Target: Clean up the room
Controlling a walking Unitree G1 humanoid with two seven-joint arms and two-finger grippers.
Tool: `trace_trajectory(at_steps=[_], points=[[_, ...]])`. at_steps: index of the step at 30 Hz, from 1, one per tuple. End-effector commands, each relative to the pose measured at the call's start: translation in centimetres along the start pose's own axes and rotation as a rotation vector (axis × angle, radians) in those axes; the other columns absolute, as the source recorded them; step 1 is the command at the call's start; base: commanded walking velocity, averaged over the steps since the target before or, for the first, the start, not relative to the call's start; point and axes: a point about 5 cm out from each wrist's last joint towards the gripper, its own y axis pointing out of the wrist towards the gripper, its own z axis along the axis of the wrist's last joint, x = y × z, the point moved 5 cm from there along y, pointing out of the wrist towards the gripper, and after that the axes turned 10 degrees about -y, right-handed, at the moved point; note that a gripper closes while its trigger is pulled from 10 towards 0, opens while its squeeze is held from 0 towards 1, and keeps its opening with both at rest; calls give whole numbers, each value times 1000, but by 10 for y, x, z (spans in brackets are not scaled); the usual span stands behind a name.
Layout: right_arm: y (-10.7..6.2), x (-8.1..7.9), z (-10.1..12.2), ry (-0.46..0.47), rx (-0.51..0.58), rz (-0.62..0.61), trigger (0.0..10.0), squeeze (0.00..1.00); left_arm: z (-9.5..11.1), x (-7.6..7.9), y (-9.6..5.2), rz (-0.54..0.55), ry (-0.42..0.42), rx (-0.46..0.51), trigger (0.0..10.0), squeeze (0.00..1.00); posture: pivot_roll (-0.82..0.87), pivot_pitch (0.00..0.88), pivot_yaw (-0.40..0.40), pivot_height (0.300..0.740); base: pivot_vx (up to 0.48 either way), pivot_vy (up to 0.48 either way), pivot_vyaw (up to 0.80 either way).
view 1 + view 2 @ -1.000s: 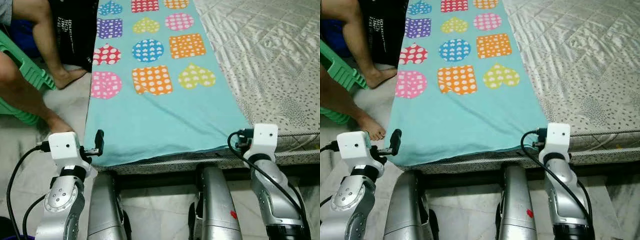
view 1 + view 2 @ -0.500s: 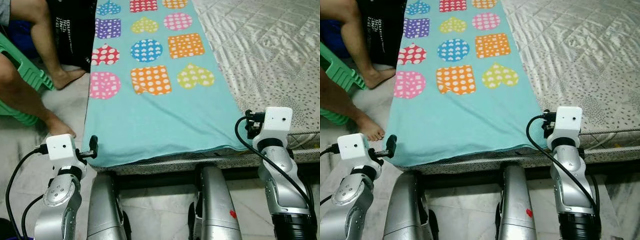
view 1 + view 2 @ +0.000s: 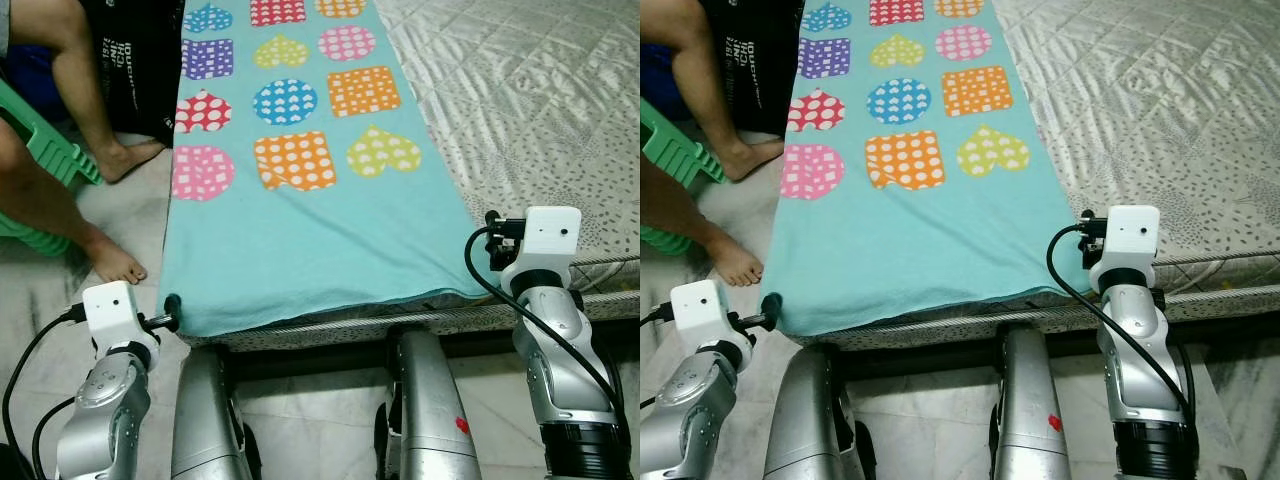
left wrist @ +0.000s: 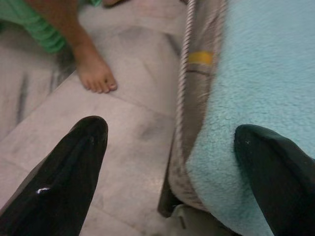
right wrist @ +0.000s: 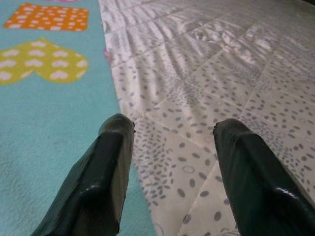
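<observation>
A turquoise blanket point(image 3: 300, 230) printed with dotted hearts, circles and squares lies flat along the left strip of the bed point(image 3: 540, 110). My left gripper point(image 3: 172, 305) sits at the blanket's near left corner. In the left wrist view that gripper point(image 4: 170, 128) is open, one finger over the floor and the other over the blanket's fleece, with the mattress edge between them. My right gripper point(image 3: 491, 240) is at the blanket's near right edge. In the right wrist view it point(image 5: 174, 124) is open and holds nothing, hovering where blanket meets the quilted mattress.
A person sits at the left on a green plastic chair point(image 3: 40, 130), with a bare foot point(image 3: 115, 265) on the tiled floor point(image 3: 130, 215) close to my left arm. Dark fabric point(image 3: 140, 60) hangs beside the bed. My silver legs stand against the bed's front edge.
My left gripper has dropped and pulled back to the blanket's near left corner. The right gripper has risen a little, staying by the blanket's near right edge.
</observation>
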Motion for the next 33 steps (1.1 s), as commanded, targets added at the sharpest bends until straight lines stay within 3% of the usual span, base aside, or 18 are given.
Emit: trace_trajectory(at_steps=[1,13,16,18,20,23,25,29,31,33], points=[[0,-2,-3,-2,-8,13,10000,0,-10,-25,-1,81,-6,-47,10000,0,-91,231,56,497,0,0,0],[2,-4,-1,-1,1,25,10000,0,-9,-68,0,196,2,-42,10000,0,-88,227,51,497,0,0,0],[3,-4,1,-1,9,25,10000,0,4,-65,-4,169,27,19,10000,0,-88,227,51,497,0,0,0],[3,-4,1,-1,13,26,10000,0,14,-56,-9,141,29,70,10000,0,-88,223,51,497,0,0,0],[3,-5,3,3,23,30,10000,0,29,-37,-22,77,47,154,10000,0,-85,218,53,497,0,0,0],[3,-8,8,22,45,43,10000,0,37,-25,-33,36,62,208,10000,0,-85,218,53,497,0,0,0],[4,-12,15,38,79,58,10000,0,48,-4,-52,-38,63,282,10000,0,-83,207,51,497,0,0,0],[4,-16,19,71,96,78,10000,0,49,10,-62,-93,67,309,10000,0,-78,194,51,497,0,0,0],[4,-23,23,108,112,97,10000,0,49,33,-69,-181,90,328,10000,0,-77,183,50,497,0,0,0],[3,-27,25,127,120,113,10000,0,48,39,-70,-203,90,332,10000,0,-80,175,52,497,0,0,0]])
